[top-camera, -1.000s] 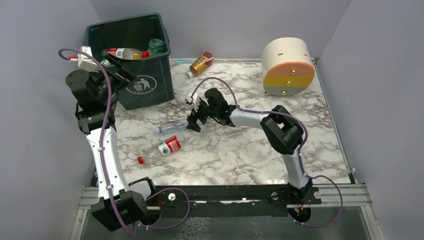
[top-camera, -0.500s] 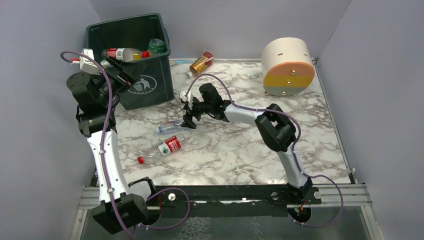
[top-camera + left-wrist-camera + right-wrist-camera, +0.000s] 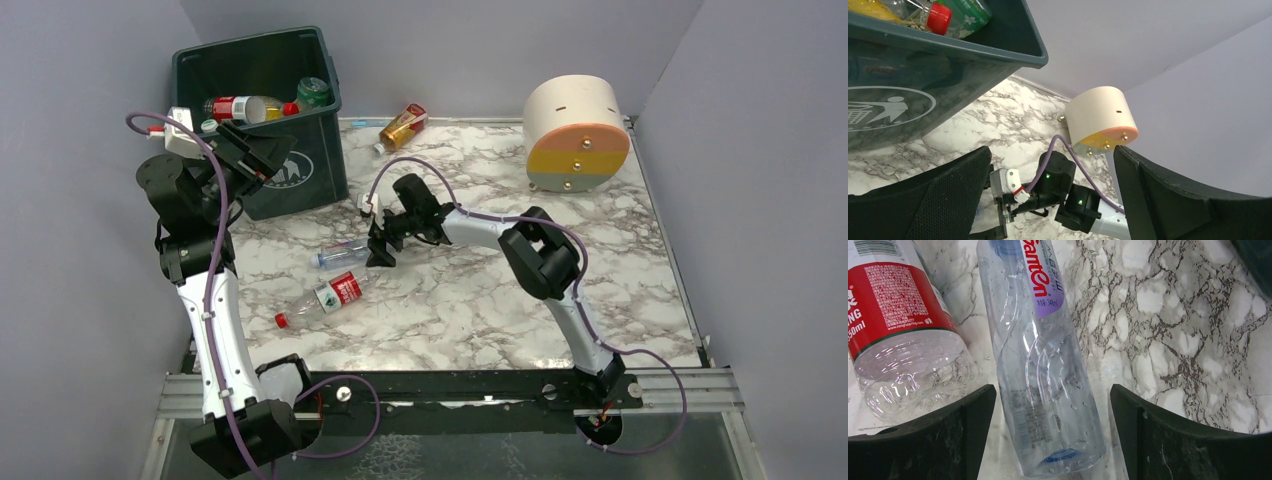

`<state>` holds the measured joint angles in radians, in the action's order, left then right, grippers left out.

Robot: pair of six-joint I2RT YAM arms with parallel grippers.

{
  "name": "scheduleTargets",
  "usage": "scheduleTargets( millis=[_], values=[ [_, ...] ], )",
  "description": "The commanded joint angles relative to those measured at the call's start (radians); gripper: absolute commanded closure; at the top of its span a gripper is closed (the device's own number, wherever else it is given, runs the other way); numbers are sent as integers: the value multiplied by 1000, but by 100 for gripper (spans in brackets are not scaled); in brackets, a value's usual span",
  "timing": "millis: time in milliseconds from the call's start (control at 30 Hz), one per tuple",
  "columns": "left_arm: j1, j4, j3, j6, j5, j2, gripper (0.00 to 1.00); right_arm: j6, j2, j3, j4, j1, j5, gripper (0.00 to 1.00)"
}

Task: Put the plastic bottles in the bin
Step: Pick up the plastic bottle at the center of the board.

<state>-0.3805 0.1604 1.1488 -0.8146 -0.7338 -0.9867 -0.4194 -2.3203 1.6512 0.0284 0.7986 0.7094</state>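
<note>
The bin stood far left, with bottles inside. The left gripper hung wide open and empty at its front. The right gripper, jaws spread, straddled a clear bottle lying beside a red-labelled bottle, not gripping it.
</note>
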Motion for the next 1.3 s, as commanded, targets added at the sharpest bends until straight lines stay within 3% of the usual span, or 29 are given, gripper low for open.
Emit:
scheduleTargets(
  millis=[0, 167, 300, 500, 700, 1267],
  values=[
    [-6, -2, -9, 6, -33, 10, 1, 18, -17, 12, 14, 7, 17, 16],
    [-5, 1, -15, 8, -46, 11, 1, 52, 2, -13, 53, 7, -1, 36],
    [-5, 5, -16, 10, -53, 12, 1, 70, 16, -23, 65, 7, -6, 43],
    [-5, 8, -8, 7, -63, 13, 1, 81, 64, -80, 71, 7, -40, 48],
    [-5, 7, -4, 2, -80, 17, 1, 122, 132, -148, 54, 7, -176, 55],
    [44, -38, -24, -40, -123, -5, 1, 240, 330, -313, -6, 5, -362, 55]
  ],
)
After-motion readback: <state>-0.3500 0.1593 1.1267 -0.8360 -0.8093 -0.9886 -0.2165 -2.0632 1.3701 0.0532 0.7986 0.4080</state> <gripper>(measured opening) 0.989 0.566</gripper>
